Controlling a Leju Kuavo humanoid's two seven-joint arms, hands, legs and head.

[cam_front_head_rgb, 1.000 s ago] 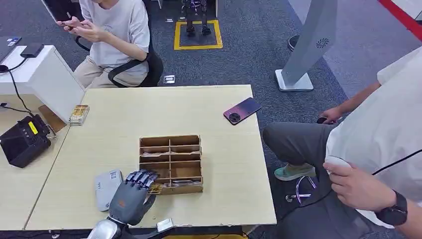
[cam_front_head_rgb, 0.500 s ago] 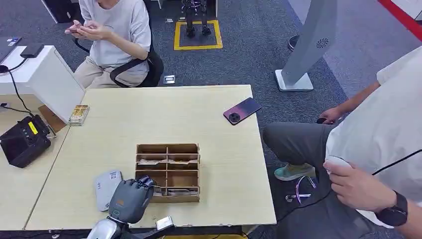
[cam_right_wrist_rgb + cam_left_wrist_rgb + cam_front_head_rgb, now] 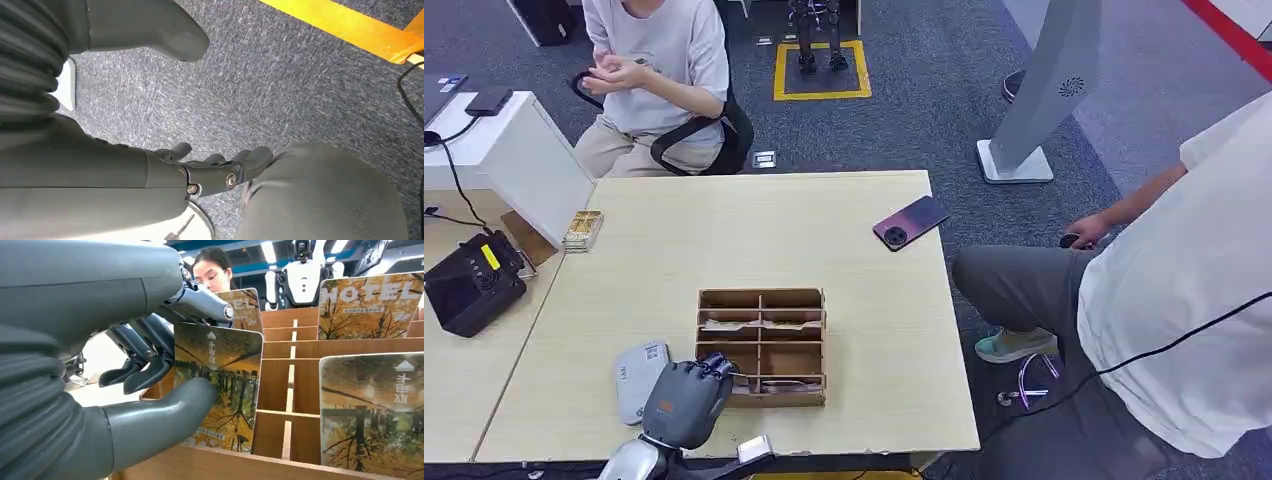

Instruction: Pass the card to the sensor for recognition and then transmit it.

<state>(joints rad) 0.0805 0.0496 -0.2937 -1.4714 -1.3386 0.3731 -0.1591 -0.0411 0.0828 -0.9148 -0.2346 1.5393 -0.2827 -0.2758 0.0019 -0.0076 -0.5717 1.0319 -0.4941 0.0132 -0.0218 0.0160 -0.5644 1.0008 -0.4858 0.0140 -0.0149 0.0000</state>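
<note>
A wooden card box (image 3: 762,300) with several slots stands near the table's front edge. My left hand (image 3: 686,398) is at its front left corner with the fingers curled in. In the left wrist view the left hand (image 3: 100,365) pinches an autumn-forest hotel card (image 3: 220,385) between thumb and fingers. The card stands upright in the front slot of the box (image 3: 280,385). More such cards (image 3: 367,410) stand in neighbouring slots. A white sensor (image 3: 637,375) lies flat on the table just left of the hand. My right hand (image 3: 125,170) hangs over grey carpet, fingers apart, holding nothing.
A dark phone (image 3: 910,221) lies at the table's far right. A small card stack (image 3: 583,229) sits at the far left corner. One person (image 3: 1184,310) sits close at the right. Another person (image 3: 659,70) sits behind the table. A black device (image 3: 472,283) is on the left desk.
The box slid slightly toward me and straightened, then stayed still. My left hand's fingers curled in at its front corner. The person on the right drew their hand out of sight.
</note>
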